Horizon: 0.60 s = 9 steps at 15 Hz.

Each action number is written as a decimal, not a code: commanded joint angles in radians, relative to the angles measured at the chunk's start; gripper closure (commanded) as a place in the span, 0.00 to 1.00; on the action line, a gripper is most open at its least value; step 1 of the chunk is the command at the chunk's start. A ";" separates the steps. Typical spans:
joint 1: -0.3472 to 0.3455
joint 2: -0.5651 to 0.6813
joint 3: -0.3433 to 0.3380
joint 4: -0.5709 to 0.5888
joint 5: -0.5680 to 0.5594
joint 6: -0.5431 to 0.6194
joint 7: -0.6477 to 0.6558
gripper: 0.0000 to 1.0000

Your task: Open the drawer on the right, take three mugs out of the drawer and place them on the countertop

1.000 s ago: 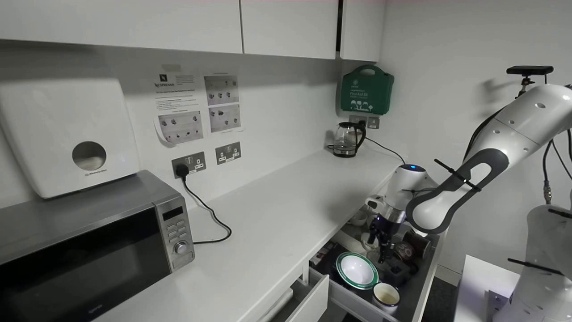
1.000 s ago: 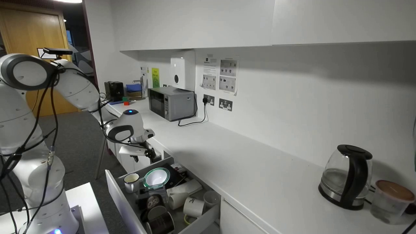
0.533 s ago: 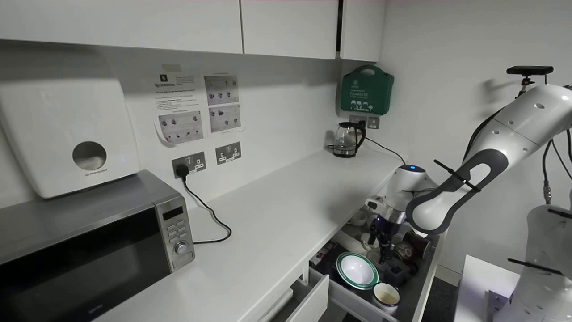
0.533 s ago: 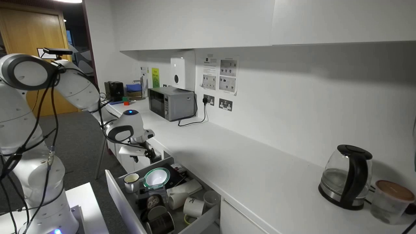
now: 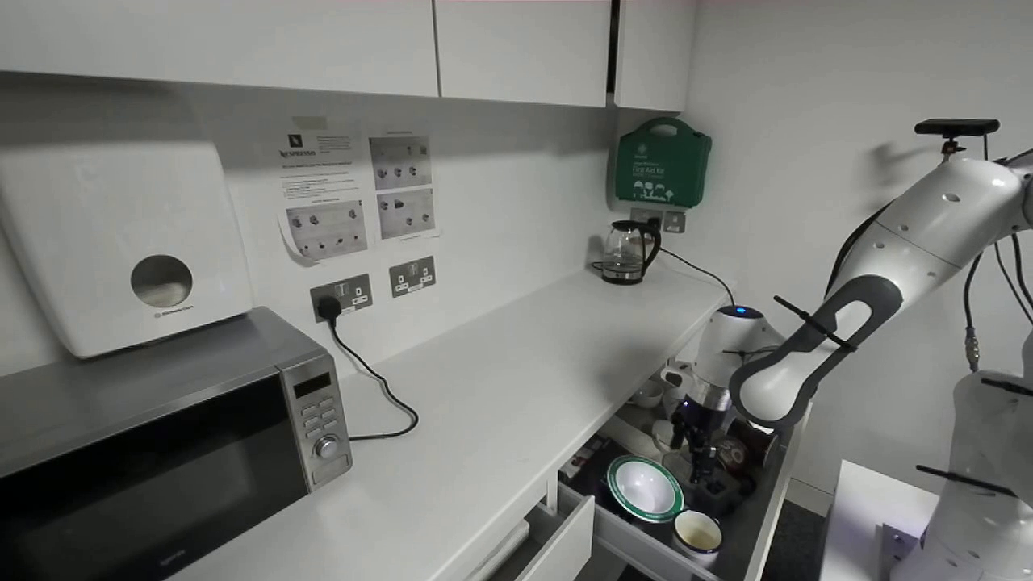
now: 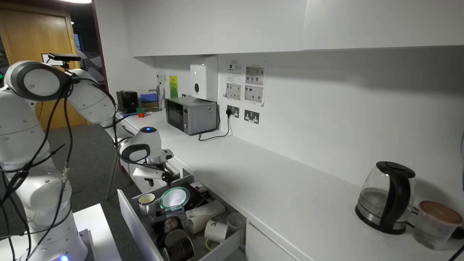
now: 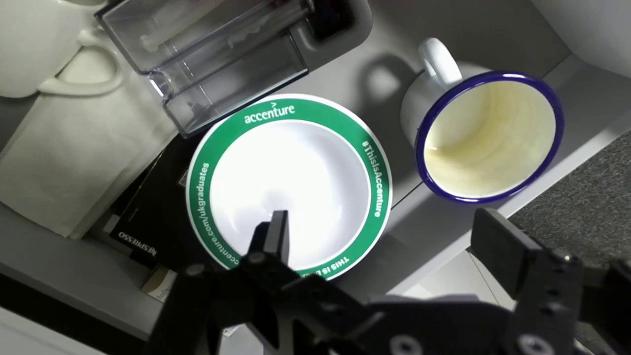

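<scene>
The drawer (image 6: 132, 226) stands open below the white countertop (image 6: 253, 174). A white mug with a blue rim and yellowish inside (image 7: 493, 138) stands in its near corner; it shows in both exterior views (image 5: 697, 535) (image 6: 146, 204). A white mug (image 6: 216, 231), a pale mug (image 6: 198, 223) and a dark mug (image 6: 180, 249) lie further along the drawer. A yellow ring-like part (image 6: 208, 245) shows below the white mug. My gripper (image 7: 382, 219) is open and empty above the drawer, fingers wide apart, with one over the bowl and one beside the blue-rimmed mug, apart from it.
A green-rimmed bowl (image 7: 296, 187) and a clear plastic holder (image 7: 236, 74) lie beside the blue-rimmed mug. A smaller drawer (image 5: 569, 541) also stands open. A microwave (image 6: 195, 114), a kettle (image 6: 386, 199) and a lidded tub (image 6: 436, 224) stand on the countertop.
The arm and open gripper have moved slightly lower over the drawer in both exterior views. The drawer and the things in it have not moved.
</scene>
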 commanded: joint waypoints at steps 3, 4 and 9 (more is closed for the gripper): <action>-0.032 0.042 0.035 0.000 0.043 0.001 -0.081 0.00; -0.034 0.050 0.042 0.000 0.043 0.001 -0.080 0.00; -0.044 0.084 0.089 0.000 0.081 0.006 -0.101 0.00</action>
